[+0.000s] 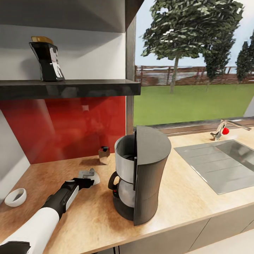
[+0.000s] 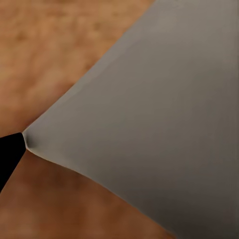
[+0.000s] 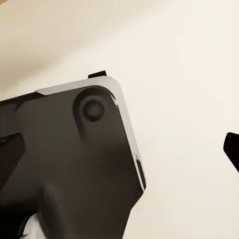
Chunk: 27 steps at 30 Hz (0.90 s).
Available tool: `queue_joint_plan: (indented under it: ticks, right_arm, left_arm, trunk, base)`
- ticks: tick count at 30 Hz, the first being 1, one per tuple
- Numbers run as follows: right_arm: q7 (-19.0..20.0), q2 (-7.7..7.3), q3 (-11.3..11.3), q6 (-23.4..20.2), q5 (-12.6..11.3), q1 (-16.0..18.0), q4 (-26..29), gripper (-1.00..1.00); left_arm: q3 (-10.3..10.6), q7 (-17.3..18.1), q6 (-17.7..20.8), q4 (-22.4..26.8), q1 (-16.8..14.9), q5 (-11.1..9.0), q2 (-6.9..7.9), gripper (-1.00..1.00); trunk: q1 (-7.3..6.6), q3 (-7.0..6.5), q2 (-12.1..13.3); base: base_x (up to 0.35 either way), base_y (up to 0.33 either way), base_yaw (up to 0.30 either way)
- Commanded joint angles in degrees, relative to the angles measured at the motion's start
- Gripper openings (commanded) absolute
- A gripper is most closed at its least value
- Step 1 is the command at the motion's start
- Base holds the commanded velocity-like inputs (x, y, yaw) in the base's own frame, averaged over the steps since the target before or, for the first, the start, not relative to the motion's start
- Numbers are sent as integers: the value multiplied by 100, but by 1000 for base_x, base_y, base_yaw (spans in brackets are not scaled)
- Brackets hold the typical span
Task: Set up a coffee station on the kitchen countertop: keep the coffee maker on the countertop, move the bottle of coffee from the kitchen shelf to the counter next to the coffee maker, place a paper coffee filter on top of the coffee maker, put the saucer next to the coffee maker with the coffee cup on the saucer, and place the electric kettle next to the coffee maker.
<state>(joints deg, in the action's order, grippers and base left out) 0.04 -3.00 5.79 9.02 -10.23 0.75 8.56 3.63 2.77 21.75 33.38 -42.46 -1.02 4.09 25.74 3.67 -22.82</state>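
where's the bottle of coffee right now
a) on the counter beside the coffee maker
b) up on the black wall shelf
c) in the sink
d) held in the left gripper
b: the bottle of coffee stands upright on the kitchen shelf, well above the coffee maker on the kitchen countertop.

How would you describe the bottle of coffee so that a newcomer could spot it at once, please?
Look above the red backsplash to the black kitchen shelf on the wall. The bottle of coffee stands upright on it, left of the window. It is glossy black, flares toward the top and has an orange-tan cap.
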Motion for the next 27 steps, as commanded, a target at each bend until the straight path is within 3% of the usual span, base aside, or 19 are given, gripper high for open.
queue_joint_plan:
  ticks: [1,27]
  right_arm:
    - [4,1,10,21,-41,5,-4,100]
    - [4,-3,10,21,-41,5,-4,100]
  left_arm:
    - [33,5,31,2,1,-26,5,-100]
    - [3,39,36,106,-5,-39,36,-100]
  trunk:
    - [4,15,-10]
    - [4,15,-10]
  base:
    - [0,0,0]
    - [0,0,0]
